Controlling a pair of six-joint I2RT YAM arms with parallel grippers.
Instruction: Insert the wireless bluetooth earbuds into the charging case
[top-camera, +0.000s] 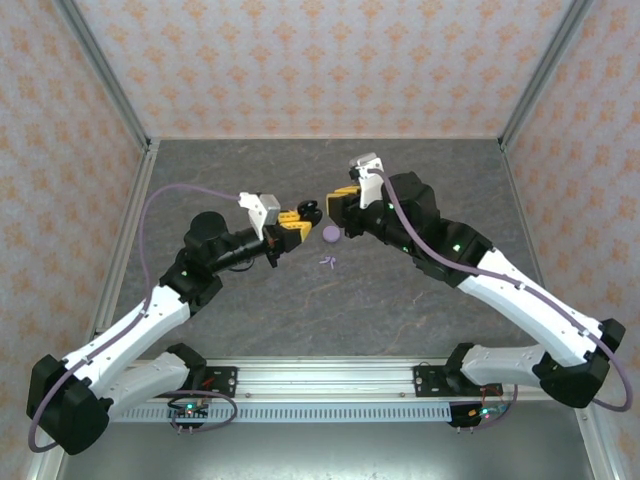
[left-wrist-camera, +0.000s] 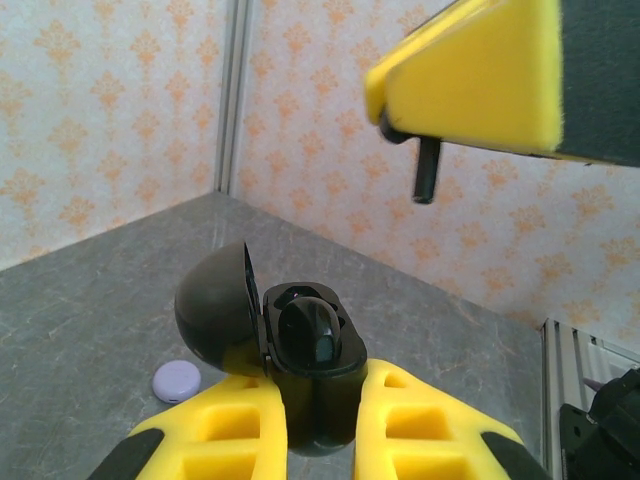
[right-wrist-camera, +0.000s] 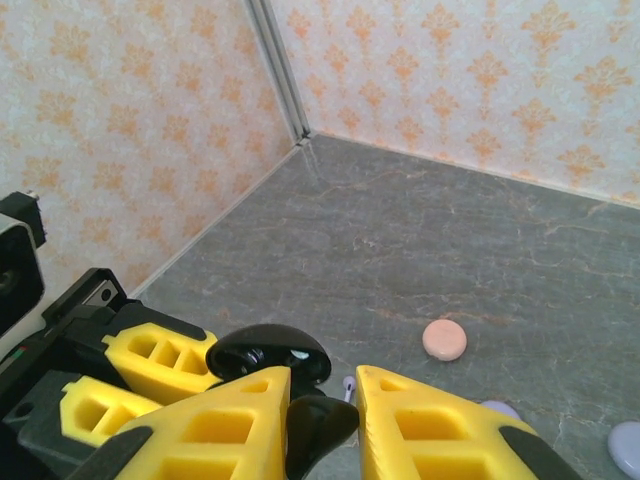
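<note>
The left hand (left-wrist-camera: 320, 388) is clamping an open black charging case (left-wrist-camera: 250, 320) above the counter (top-camera: 400, 300). The right hand (right-wrist-camera: 320, 400) is pinching a black earbud (right-wrist-camera: 318, 428) just over that case. Lilac earbuds (top-camera: 327, 262) are lying on the counter near a lilac round case (top-camera: 331, 234).

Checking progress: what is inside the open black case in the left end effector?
One glossy black earbud sits in the black case; the rest of the cavity is hidden behind it and the rim.
</note>
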